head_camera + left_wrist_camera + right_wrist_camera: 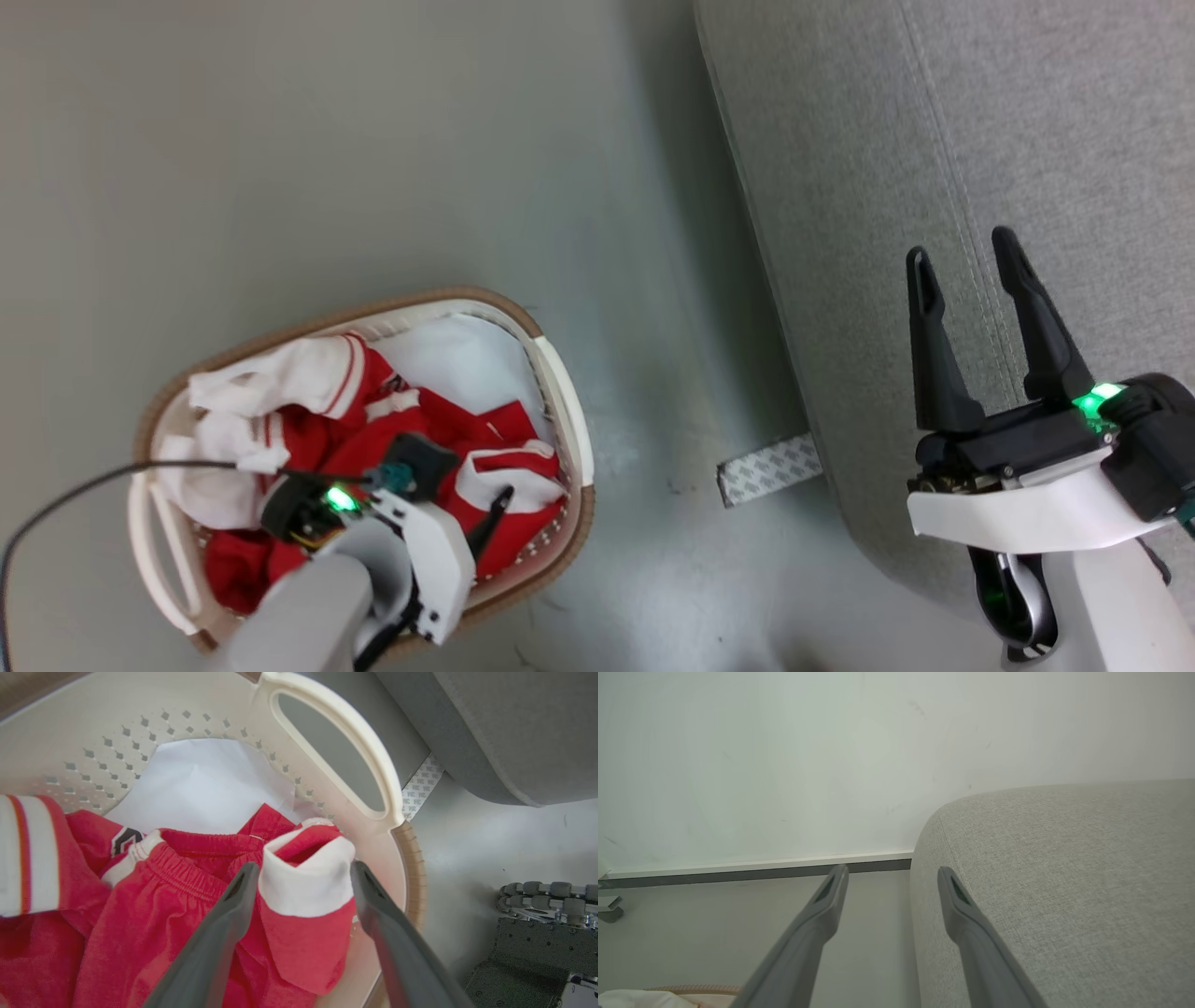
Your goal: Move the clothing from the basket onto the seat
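The clothing [373, 439], red with white trim, lies bunched in the white perforated basket [560, 392] on the floor at the lower left. My left gripper [485, 523] reaches down into the basket. In the left wrist view it is open [303, 868], with its two fingers on either side of a raised red fold with a white band [303, 896]; they do not press it. More red clothing [154, 914] lies to the left of that fold. The grey seat [1027, 140] fills the right side. My right gripper [962, 247] hovers open over the seat's near edge [1064, 882], holding nothing.
Plain white padding [467, 359] lines the basket's far end [201, 784]. A patterned strip [770, 469] lies on the floor between the basket and the seat. A black cable [84, 485] trails from my left wrist. Grey floor [327, 140] stretches beyond the basket. My wheeled base [546, 896] stands beside it.
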Robot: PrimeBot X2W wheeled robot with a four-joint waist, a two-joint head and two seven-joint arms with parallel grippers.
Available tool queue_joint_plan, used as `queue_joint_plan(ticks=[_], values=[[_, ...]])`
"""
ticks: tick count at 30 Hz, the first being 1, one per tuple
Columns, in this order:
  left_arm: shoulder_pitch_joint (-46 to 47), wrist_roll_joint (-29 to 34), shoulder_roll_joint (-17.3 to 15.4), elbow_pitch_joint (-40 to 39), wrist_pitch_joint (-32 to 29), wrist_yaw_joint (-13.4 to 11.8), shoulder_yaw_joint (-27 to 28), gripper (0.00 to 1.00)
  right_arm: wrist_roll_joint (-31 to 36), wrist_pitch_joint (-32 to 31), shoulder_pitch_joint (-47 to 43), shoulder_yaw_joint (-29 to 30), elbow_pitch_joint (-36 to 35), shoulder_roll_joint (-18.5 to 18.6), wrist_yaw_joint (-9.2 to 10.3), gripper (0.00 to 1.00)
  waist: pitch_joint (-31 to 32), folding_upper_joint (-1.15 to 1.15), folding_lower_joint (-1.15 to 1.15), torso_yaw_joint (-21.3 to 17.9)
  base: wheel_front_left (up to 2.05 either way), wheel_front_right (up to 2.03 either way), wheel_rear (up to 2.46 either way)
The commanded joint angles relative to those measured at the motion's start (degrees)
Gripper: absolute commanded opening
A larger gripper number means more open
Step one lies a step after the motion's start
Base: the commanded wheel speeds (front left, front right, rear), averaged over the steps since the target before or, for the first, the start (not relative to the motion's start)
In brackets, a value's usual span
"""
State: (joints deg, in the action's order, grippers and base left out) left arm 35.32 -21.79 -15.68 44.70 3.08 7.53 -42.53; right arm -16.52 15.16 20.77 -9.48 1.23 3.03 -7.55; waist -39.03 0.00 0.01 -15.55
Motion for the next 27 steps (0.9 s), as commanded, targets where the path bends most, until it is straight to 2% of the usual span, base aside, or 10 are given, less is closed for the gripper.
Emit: queue_joint_plan(ticks=[1, 6, 9, 10, 11, 16, 22, 27], values=[[1.63, -0.70, -1.25, 0.69, -0.18, -0.09, -0.65, 1.00, -0.35, 0.00, 1.22, -0.02, -0.67, -0.18, 0.13, 1.00, -3.19, 0.00, -0.01, -1.96, 0.00, 0.00, 0.00], [5.41, -2.89, -3.05, 3.25, -0.83, -0.09, -3.72, 1.00, -1.16, 0.00, 2.19, 0.08, -1.90, -0.18, 0.12, 1.00, -7.23, 0.00, -0.01, -3.63, 0.00, 0.00, 0.00], [6.39, -4.50, -2.67, 4.31, -1.15, -0.08, -6.39, 1.00, -1.47, 0.00, 2.00, 0.16, -2.16, -0.18, 0.12, 1.00, -8.32, 0.00, -0.01, -4.24, 0.00, 0.00, 0.00], [6.76, -5.00, -2.64, 4.36, -1.25, -0.08, -7.68, 0.34, -1.53, 0.00, 1.66, 0.25, -2.05, -0.18, 0.12, 1.00, -8.37, 0.00, -0.01, -4.28, 0.00, 0.00, 0.00], [7.21, -5.76, -2.54, 4.23, -1.02, -0.08, -8.91, 0.00, -1.54, 0.00, 1.34, 0.38, -1.90, -0.18, 0.12, 1.00, -8.28, 0.00, -0.01, -4.23, 0.00, 0.00, 0.00], [6.95, -9.77, -2.50, 4.75, 2.39, -0.09, -12.34, 0.00, -2.02, 0.00, -0.13, 1.05, -0.52, -0.17, 0.12, 1.00, -4.53, 0.00, -0.01, -3.15, 0.00, 0.00, 0.00], [3.50, -13.82, -1.73, 4.81, 8.41, -0.08, -12.45, 0.00, -1.18, 0.00, -1.81, 1.17, 0.89, -0.12, 0.12, 1.00, 3.94, 0.00, -0.01, -0.97, 0.00, 0.00, 0.00], [-0.14, -15.86, -1.04, 2.28, 11.12, -0.21, -11.18, 0.00, 0.44, 0.00, -4.56, 2.08, 2.64, -0.08, 0.12, 1.00, 12.57, 0.00, -0.01, 2.05, 0.00, 0.00, 0.00]])
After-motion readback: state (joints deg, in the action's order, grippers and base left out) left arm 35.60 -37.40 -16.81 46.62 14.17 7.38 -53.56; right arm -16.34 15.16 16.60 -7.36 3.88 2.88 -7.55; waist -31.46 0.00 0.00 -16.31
